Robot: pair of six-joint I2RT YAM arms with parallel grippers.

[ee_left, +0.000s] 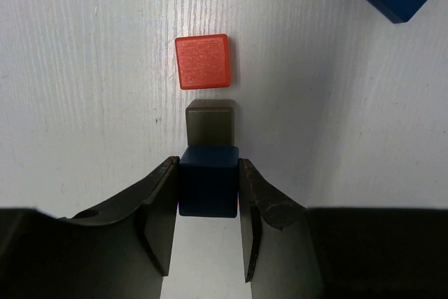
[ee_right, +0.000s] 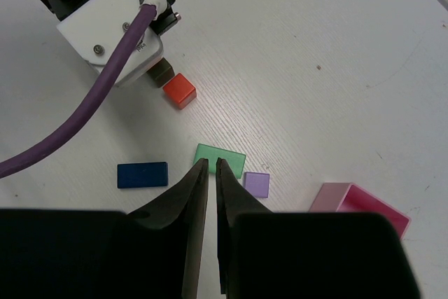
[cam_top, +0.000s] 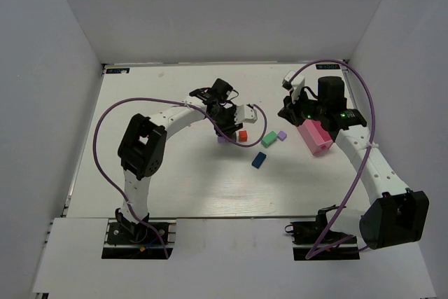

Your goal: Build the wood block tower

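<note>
Left wrist alone shows fingers [ee_left: 157,222] gripping blue cube [ee_left: 208,181].

We see a pink tray [cam_top: 318,141] lying on the right side of a white table [cam_top: 175,187], about halfway between the near edge and the far edge. It is a small open box with low walls, and it sits a bit crooked, not lined up with the table's edges. Plain white walls [cam_top: 210,12] stand at the left, far and right sides of the table, and a little dark sticker [cam_top: 117,71] sits at the far left corner.
</note>
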